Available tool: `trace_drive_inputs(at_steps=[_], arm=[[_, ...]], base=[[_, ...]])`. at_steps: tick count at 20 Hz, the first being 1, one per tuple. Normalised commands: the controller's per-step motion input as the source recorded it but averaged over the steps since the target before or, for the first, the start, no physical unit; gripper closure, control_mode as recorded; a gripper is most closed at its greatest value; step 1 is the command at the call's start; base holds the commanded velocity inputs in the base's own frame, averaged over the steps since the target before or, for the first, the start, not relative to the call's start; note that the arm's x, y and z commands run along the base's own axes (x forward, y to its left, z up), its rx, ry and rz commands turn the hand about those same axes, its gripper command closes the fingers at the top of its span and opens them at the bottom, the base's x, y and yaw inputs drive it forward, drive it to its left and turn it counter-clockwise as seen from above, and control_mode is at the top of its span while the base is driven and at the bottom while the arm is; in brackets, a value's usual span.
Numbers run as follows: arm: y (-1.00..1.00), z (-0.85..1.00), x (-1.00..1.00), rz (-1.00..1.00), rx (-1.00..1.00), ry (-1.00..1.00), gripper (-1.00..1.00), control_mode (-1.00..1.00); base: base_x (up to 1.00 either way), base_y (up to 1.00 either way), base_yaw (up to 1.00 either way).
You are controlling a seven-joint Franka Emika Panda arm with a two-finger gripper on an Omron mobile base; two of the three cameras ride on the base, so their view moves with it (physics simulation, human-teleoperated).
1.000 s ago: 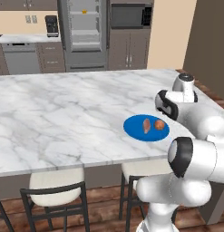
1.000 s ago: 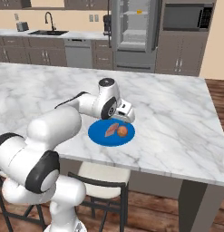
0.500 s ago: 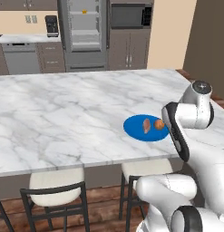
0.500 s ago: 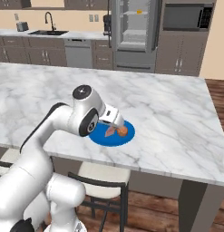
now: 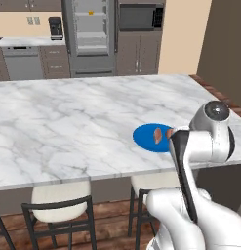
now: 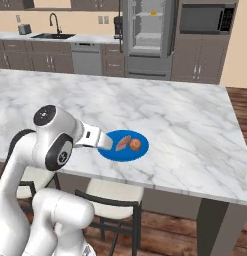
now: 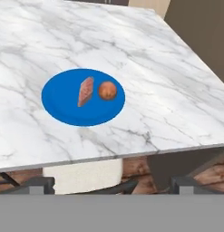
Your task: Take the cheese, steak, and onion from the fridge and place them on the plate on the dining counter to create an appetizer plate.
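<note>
On the dining counter [image 5: 68, 117] lies the blue plate [image 5: 144, 139] [image 6: 112, 152] [image 7: 63, 106]. It carries the flat pinkish steak [image 5: 157, 135] [image 6: 123, 143] [image 7: 85, 91] and the round reddish-brown onion [image 6: 135, 145] [image 7: 107, 90], side by side. My gripper [image 6: 108, 145] [image 7: 112, 188] hangs open and empty at the counter's near edge, just short of the plate. Across the room the fridge [image 5: 90, 36] [image 6: 147, 30] stands open. A small yellow-orange piece, the cheese [image 5: 90, 12] [image 6: 153, 13], sits on an upper shelf.
Pale-cushioned stools [image 5: 61, 202] [image 6: 115, 192] stand under the counter's near edge, below the gripper. A dark microwave [image 5: 139, 17] is built in beside the fridge. A sink [image 6: 50, 35] lies on the back worktop. My own arm hides part of the plate in the left base view.
The arm has drawn back from over the plate toward the counter's near edge, gripper still open. Steak and onion lie unmoved on the plate.
</note>
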Motion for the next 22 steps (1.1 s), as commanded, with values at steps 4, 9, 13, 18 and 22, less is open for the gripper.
trace_drive_inputs(at_steps=[4,9,13,18,22], arm=[[0.18,0.21,-0.99,0.16,-0.06,-0.04,-1.00,-1.00],[0.06,0.16,-1.00,0.20,-0.03,-0.06,-1.00,-1.00],[0.01,0.04,-1.00,0.20,-0.02,-0.04,-1.00,-1.00],[0.29,0.00,-0.67,0.07,-0.05,-0.03,-1.00,-1.00],[-0.06,0.00,-0.08,-0.05,0.00,0.03,-1.00,1.00]], base=[[0.00,0.00,0.00],[0.00,0.00,0.00],[0.00,0.00,0.00],[0.00,0.00,0.00],[-0.23,-0.34,-0.08]])
